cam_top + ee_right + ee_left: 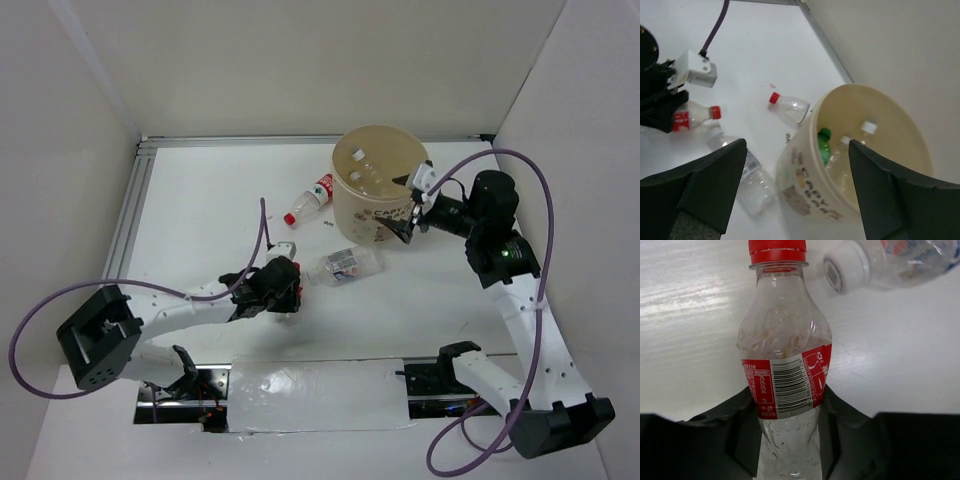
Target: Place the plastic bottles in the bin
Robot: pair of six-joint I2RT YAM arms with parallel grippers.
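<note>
With the left jaws pinching a red-capped bottle [785, 375], the grasp looks done; next it needs lifting over the bin [355, 205], beside which the right jaws hang spread.

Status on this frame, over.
Left gripper shut on red-capped bottle. Right gripper open over bin. Bottle by bin and clear bottle loose on table. Nothing blocking.

Red-capped bottle [309, 201] beside bin [363, 224]

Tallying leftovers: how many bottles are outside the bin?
3: held bottle in the left gripper, white-capped bottle beside it, red-capped bottle left of the bin; others possibly hidden.
</note>
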